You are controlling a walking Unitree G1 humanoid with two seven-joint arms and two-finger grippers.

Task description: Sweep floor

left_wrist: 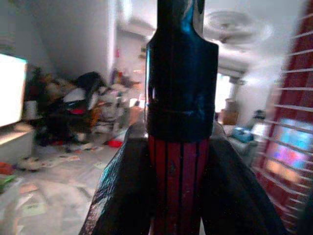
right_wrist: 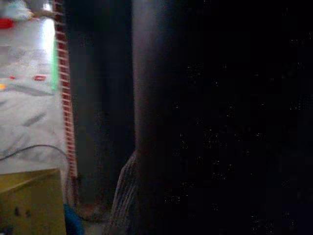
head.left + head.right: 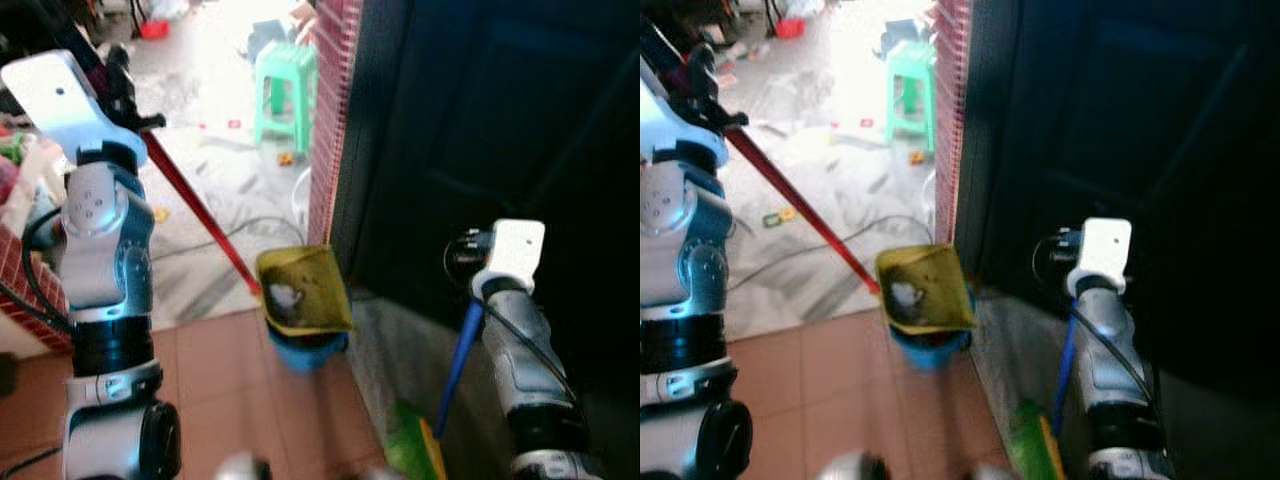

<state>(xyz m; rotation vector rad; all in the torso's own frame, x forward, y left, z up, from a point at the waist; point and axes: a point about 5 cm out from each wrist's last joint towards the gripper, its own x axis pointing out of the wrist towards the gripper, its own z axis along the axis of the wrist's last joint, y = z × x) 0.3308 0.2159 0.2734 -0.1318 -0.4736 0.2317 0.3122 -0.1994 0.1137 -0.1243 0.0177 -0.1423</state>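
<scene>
Reddish floor tiles lie near a dark door. From the head, the left gripper clamps a red-handled dustpan tilted over a blue bin; its wrist camera shows fingers hugging the handle. Whether the right gripper grips the blue broom is unclear.

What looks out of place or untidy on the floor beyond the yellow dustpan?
Small scraps lie scattered on the pale floor near the green stool, and a cable trails loose across it. The yellow dustpan holds a whitish clump above the blue bin.
</scene>
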